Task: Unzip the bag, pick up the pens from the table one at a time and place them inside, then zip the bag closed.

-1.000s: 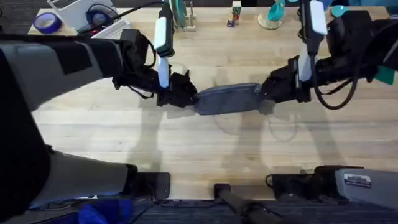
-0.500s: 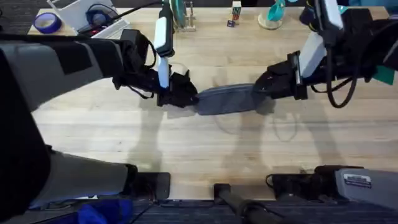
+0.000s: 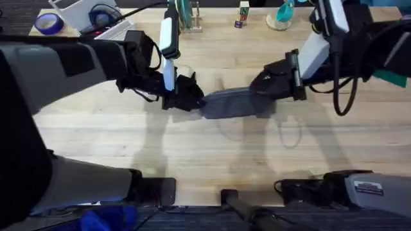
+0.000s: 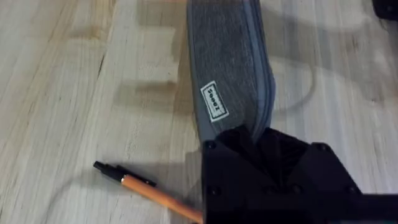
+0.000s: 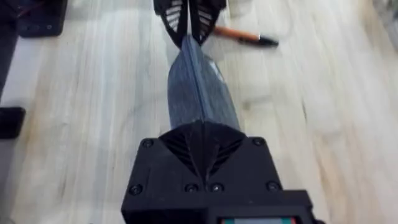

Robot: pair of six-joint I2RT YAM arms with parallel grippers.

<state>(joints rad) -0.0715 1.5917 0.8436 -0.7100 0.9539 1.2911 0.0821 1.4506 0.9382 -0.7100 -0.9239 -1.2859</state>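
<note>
The grey-blue bag (image 3: 232, 102) lies lengthwise on the table (image 3: 212, 154) between the two arms. My left gripper (image 3: 191, 98) is shut on the bag's left end, and the left wrist view shows that end pinched between the black fingers (image 4: 261, 135). My right gripper (image 3: 266, 90) is shut on the bag's top ridge, a little in from its right end (image 5: 200, 124). An orange pen (image 4: 146, 190) with a black tip lies on the wood just beside the left gripper. In the right wrist view the orange pen (image 5: 244, 36) shows behind the bag (image 5: 198, 87).
Along the far edge stand a blue tape roll (image 3: 47, 24), a white box (image 3: 80, 9), a wooden stand (image 3: 189, 20), a small box (image 3: 244, 10) and teal items (image 3: 282, 14). Bare wood stretches in front of the bag.
My right gripper has slid left along the top of the bag, away from its right end. The left gripper and the bag's left end have stayed put.
</note>
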